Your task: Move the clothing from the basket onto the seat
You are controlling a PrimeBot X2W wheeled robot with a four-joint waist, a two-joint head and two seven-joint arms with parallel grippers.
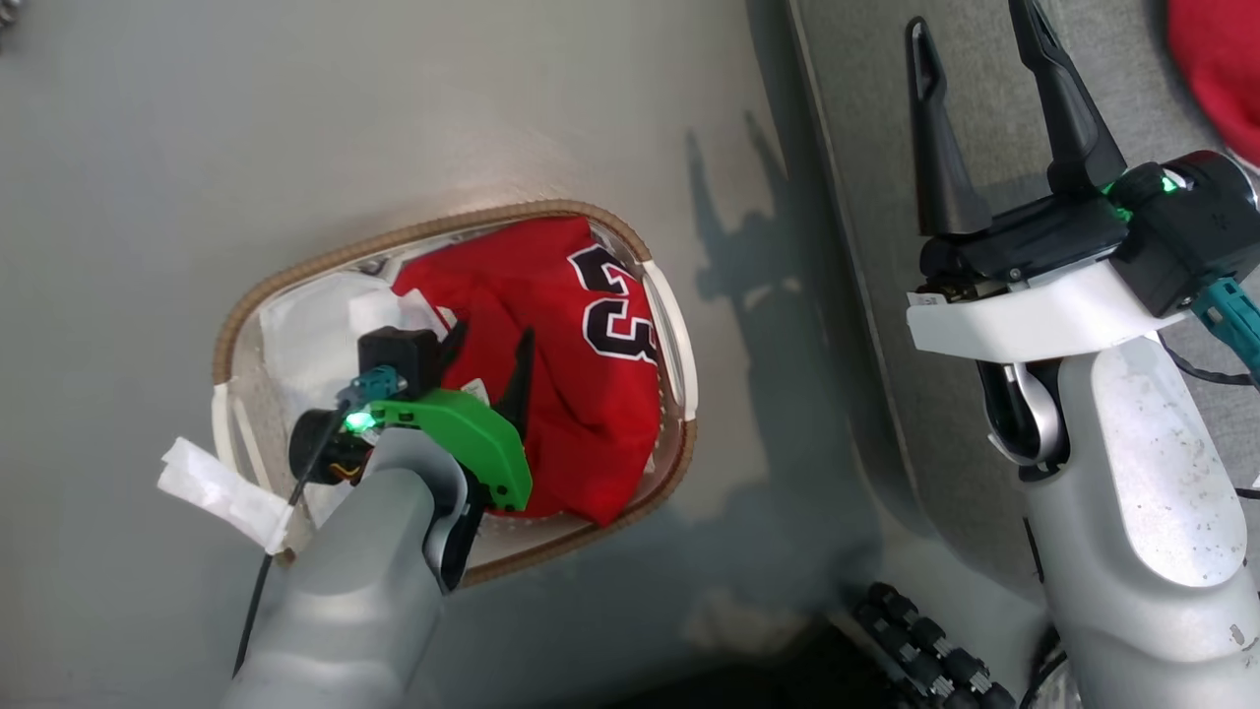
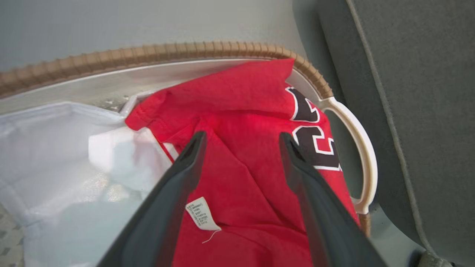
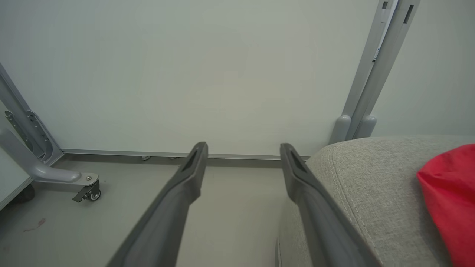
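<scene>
Pale grey floor [image 1: 443,98] lay bare around the basket [image 1: 394,234]. Over the basket hung the left gripper [image 1: 492,337], jaws wide and empty, tips seemingly just above the number-23 jersey [image 1: 581,414] filling the basket's seat-side half. The white lining [image 1: 305,330] lay beside one finger and could be pinched up too, and a lifted jersey might snag the basket's rim. Just beside the basket rose the seat [image 1: 856,148], the gap narrow. Over it the right gripper [image 1: 970,20] stood wide and empty. Farthest from the basket lay a red garment [image 1: 1221,69].
</scene>
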